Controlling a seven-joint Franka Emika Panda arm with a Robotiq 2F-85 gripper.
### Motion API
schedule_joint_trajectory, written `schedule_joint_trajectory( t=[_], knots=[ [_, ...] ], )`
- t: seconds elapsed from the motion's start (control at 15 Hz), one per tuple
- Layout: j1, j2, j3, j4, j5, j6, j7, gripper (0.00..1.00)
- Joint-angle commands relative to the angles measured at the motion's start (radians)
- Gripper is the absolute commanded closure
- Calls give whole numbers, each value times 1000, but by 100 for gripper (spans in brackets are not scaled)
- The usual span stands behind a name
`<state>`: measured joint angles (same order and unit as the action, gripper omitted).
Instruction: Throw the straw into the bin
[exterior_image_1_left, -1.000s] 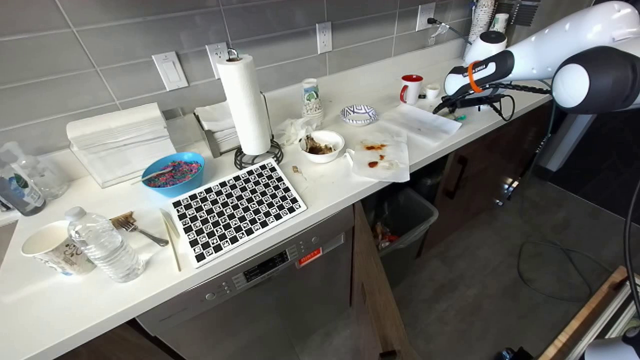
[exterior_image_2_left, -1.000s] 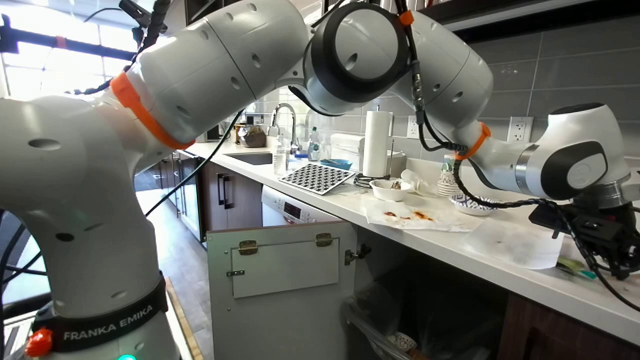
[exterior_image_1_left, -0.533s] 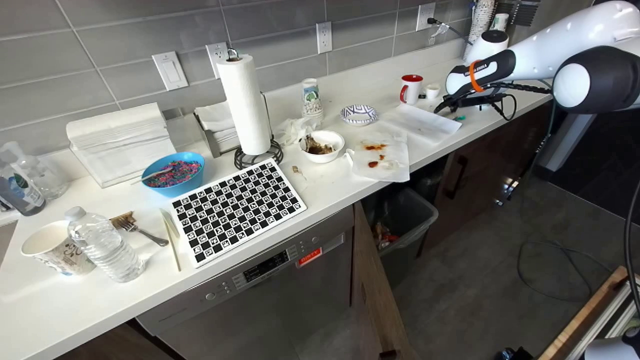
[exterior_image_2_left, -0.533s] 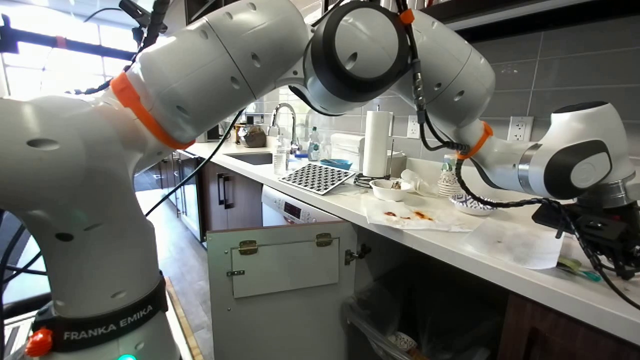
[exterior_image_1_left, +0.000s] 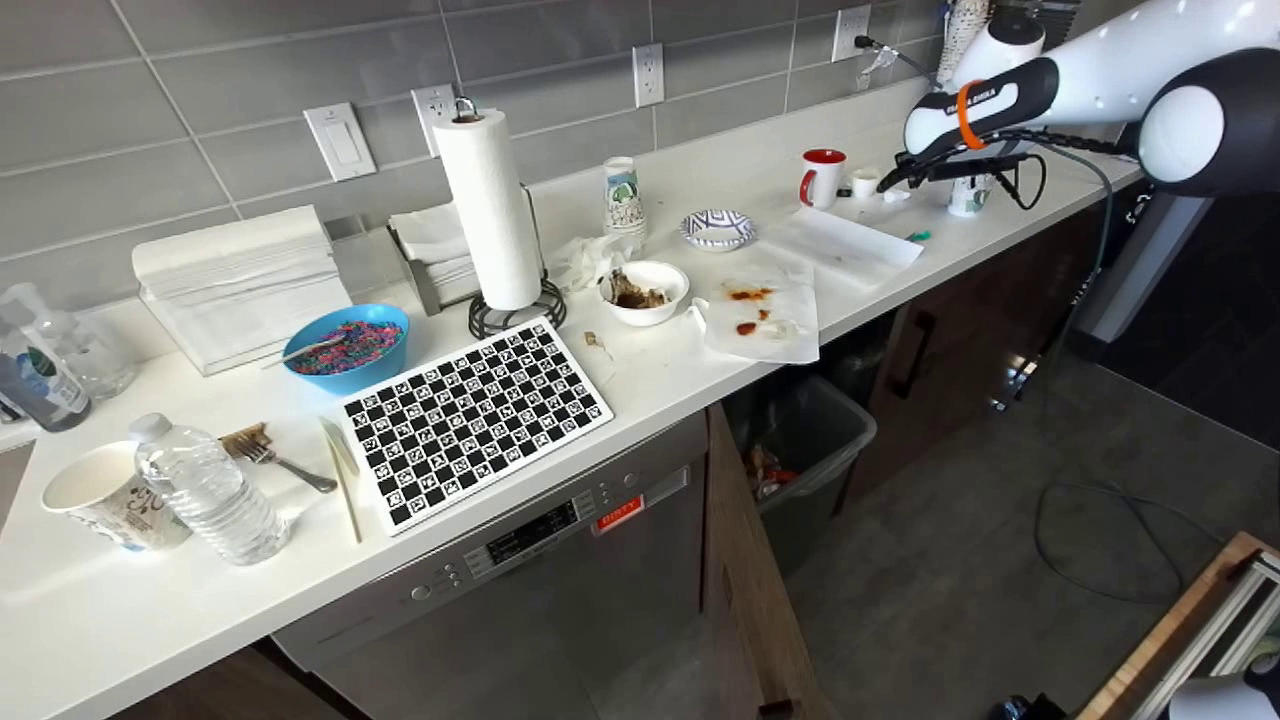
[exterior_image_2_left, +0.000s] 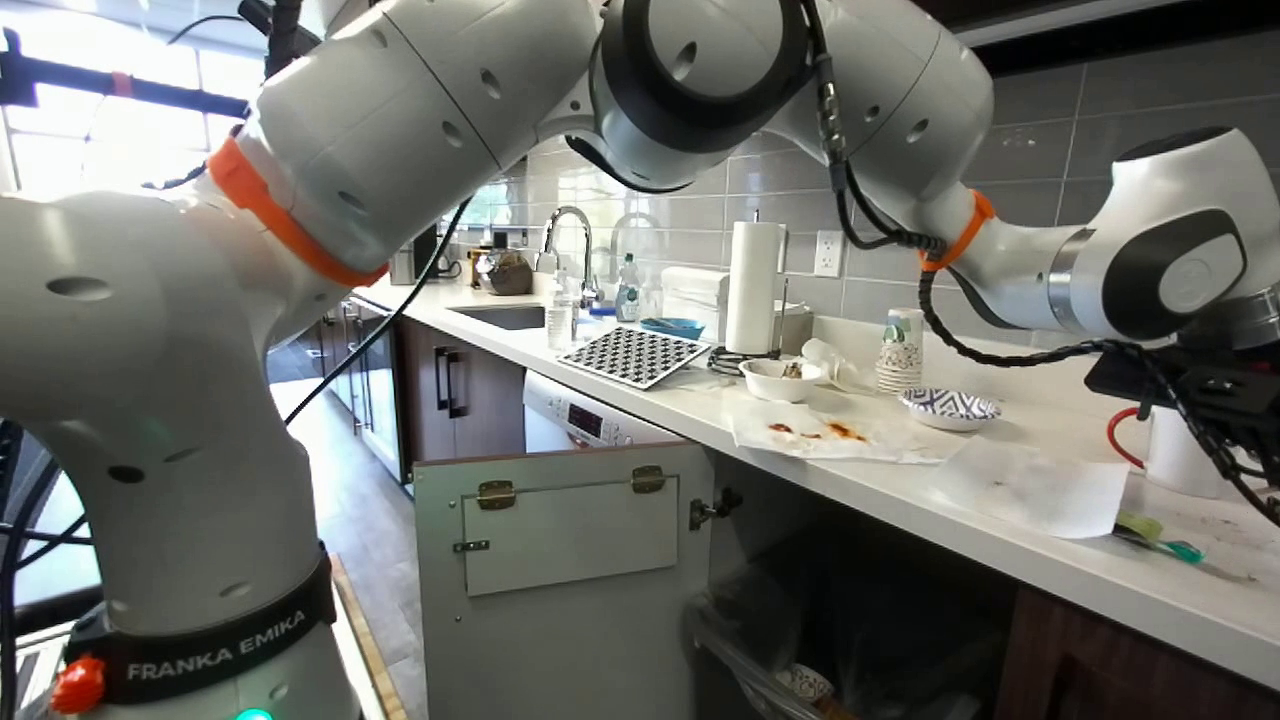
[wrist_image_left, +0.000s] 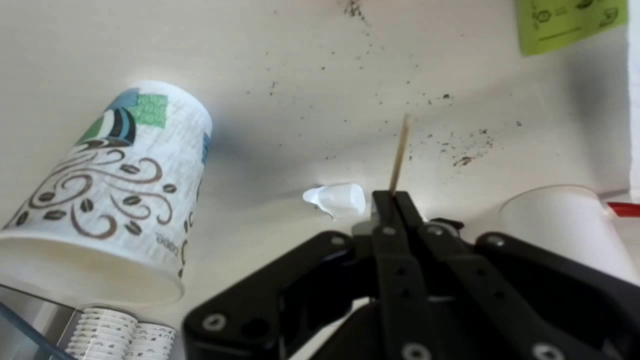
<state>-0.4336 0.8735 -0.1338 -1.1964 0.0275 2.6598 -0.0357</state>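
Note:
My gripper (wrist_image_left: 393, 196) is shut on the straw (wrist_image_left: 400, 152), a thin light-brown stick. The straw sticks out beyond the fingertips, above the white counter, in the wrist view. In both exterior views the straw cannot be made out, and in one of them the fingertips are outside the picture. The bin (exterior_image_1_left: 828, 425) is dark grey and stands below the counter in the open cabinet, with rubbish inside. Its bag-lined rim (exterior_image_2_left: 750, 668) also shows in an exterior view. The gripper is above the far part of the counter, away from the bin.
A paper cup (wrist_image_left: 115, 190), a small white container (wrist_image_left: 340, 199) and a red-handled mug (wrist_image_left: 565, 230) stand or lie around the gripper. A white sheet (exterior_image_1_left: 845, 245) and stained paper (exterior_image_1_left: 765, 315) lie along the counter. The open cabinet door (exterior_image_2_left: 560, 610) stands beside the bin.
My arm and gripper have risen from the counter in both exterior views. The mug and the paper cup, hidden before, now show behind or below the wrist.

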Motion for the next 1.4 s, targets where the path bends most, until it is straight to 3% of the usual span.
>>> schedule_joint_trajectory(
  t=[0.0,0.27,0.6,1.0,1.33],
  knots=[
    [-30,-150,61,-167,23,-35,-88,99],
    [-46,-282,76,-307,5,-152,-175,99],
    [-52,-458,59,-543,23,-155,-361,99],
    [-94,-639,95,-802,173,-186,-769,99],
    [-57,-740,19,-931,204,-309,-1030,99]
  ],
)
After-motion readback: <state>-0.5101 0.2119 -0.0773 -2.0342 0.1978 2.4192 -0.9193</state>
